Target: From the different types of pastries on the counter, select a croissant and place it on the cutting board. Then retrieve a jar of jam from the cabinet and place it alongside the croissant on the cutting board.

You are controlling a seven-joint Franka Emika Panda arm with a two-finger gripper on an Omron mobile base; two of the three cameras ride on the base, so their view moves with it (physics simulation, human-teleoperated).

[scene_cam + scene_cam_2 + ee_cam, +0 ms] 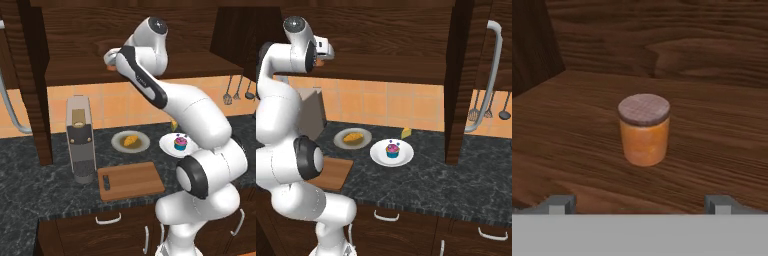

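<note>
Your fingers (640, 204) are spread wide, nothing between them, pointed at the jam jar (644, 130). The jar stands upright on the cabinet shelf (722, 145), ahead of the fingers and apart from them. Down on the tabletop (45, 185), the croissant (130, 140) sits on its plate (142, 145), the cupcake (180, 144) on another plate beside it. The cutting board (131, 180) lies bare, next to the coffee machine (80, 139).

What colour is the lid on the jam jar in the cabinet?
Dull brownish-grey with a wood-like grain, on the orange jar of jam; it shows best in the hand view.
</note>
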